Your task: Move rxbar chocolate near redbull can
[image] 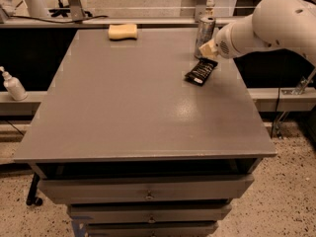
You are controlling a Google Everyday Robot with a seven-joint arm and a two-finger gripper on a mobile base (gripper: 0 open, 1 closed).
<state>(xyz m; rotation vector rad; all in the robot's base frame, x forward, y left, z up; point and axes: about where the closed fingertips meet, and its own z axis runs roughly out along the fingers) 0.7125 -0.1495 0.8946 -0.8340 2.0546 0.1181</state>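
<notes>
The rxbar chocolate [201, 71], a flat black wrapper with white lettering, lies on the grey table [133, 102] near its right edge. The redbull can [204, 31], slim and silver-grey, stands upright just behind it near the table's far right corner. My gripper [207, 50] reaches in from the right on the white arm [276, 23]. Its pale tip is between the can and the bar's far end, right at the bar's upper corner. The bar rests flat on the table.
A pale yellow sponge [123, 31] lies at the table's far edge, left of centre. A white pump bottle [13, 84] stands on a ledge to the left. Drawers [148, 194] sit below the tabletop. A rail runs behind the table.
</notes>
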